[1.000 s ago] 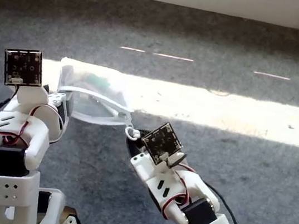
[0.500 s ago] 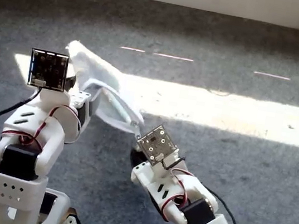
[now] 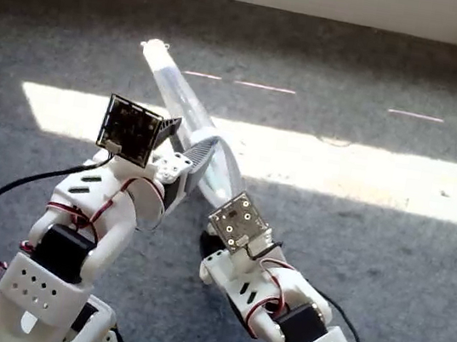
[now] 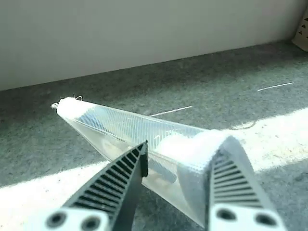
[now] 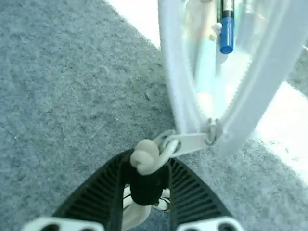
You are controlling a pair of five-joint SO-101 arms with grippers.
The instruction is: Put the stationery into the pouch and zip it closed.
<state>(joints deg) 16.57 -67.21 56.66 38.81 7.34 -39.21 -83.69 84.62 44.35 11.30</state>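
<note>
Grey carpet (image 3: 369, 269), sunlit band (image 3: 365, 178), pale wall (image 4: 144, 33) behind — left fingers (image 4: 115, 192) clamp the pouch (image 4: 125, 127), right fingers (image 5: 187, 197) pinch its zip pull (image 5: 185, 143)

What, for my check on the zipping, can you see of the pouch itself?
The pouch is clear ribbed plastic with a white zipper. It is held off the carpet, tilted, one corner pointing up. The left gripper clamps its side; the right gripper pinches the cord on the zipper pull. Past the slider the zipper tracks spread apart, so the mouth is open; a blue-capped pen shows inside.
</note>
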